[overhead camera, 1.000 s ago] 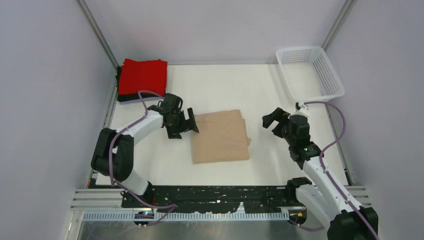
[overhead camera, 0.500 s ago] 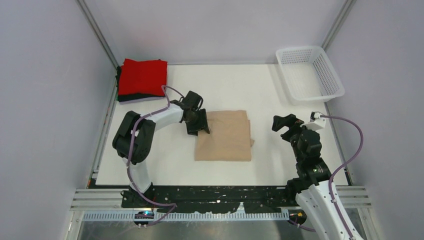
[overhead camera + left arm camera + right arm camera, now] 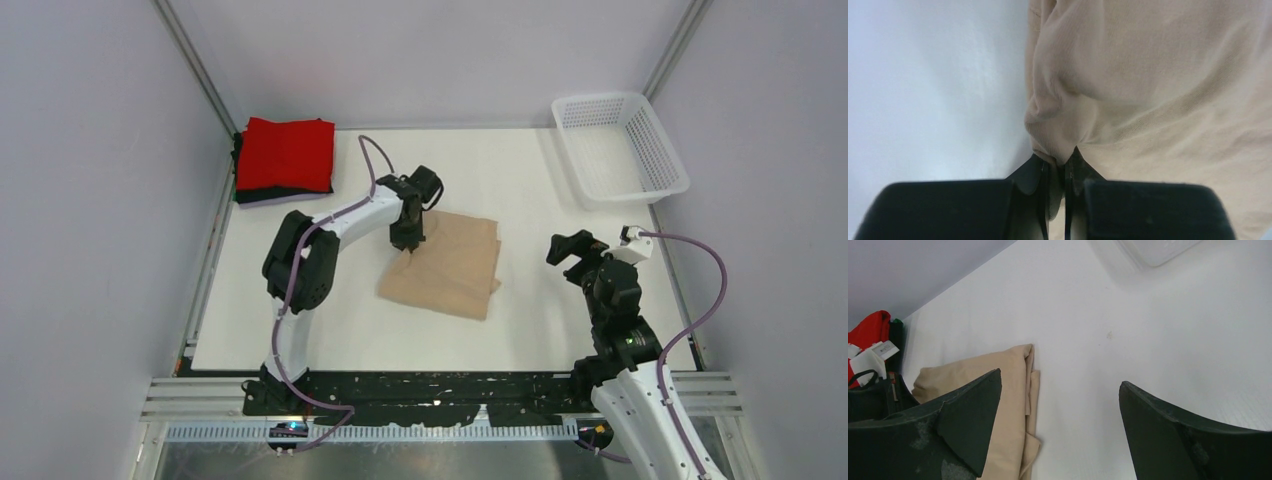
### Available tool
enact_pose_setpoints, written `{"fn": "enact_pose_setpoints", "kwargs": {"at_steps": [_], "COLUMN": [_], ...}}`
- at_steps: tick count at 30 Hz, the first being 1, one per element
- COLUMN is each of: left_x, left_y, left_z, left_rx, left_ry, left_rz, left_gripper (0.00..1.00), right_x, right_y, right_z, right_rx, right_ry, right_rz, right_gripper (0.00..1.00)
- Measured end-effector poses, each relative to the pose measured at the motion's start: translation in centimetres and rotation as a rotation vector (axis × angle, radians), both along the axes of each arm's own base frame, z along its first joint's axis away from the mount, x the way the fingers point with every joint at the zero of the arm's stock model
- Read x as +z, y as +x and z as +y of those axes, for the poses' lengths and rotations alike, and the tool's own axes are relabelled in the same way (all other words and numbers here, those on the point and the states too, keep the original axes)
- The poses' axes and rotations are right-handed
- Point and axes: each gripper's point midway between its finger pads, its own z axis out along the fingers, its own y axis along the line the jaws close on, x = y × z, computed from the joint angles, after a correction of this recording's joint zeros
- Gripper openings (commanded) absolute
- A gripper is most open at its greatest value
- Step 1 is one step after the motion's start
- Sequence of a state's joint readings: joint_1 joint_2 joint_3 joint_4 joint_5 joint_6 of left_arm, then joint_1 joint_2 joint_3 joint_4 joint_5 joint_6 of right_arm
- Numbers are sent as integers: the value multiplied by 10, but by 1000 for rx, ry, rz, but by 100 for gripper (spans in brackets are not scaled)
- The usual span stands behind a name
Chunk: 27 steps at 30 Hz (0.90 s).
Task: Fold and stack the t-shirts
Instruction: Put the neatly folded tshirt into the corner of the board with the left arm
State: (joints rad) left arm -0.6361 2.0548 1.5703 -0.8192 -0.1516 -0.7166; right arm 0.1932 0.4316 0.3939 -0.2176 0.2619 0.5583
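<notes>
Noted left gripper (image 3: 409,246) pinched tight on the far-left edge of the folded beige t-shirt (image 3: 450,272) at mid-table, cloth puckered at the bite. Judged a hold for carrying it to the red t-shirt (image 3: 288,152) stack in the far-left corner. Noted right gripper (image 3: 566,250) spread wide, holding nothing, parked off the tee's right side, likely to keep clear.

Bright, even overhead light, faint shadow beside the beige t-shirt (image 3: 445,268), my left gripper (image 3: 1058,172) blurred close against it
</notes>
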Motion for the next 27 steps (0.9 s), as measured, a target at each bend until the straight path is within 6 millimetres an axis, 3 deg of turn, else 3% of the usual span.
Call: {"fn": "enact_pose_setpoints", "kwargs": {"at_steps": [11,18,27], "left_x": [102,137,180], "left_y": [92,140,190], "left_z": [88,157,211], "left_rx": [7,10,8], "left_ry": [440,657,785], "left_rz": [-319,-388,-471], "left_gripper": [0,0,0], "right_x": [-6,-25,-45], "right_y": [1,6,11], "right_z": [-1,-2,-8], "right_rx": [-6,-12,-37], "right_ry": [-10,-32,-85], "right_rz": [25,102,177], "right_gripper": [95,95,95]}}
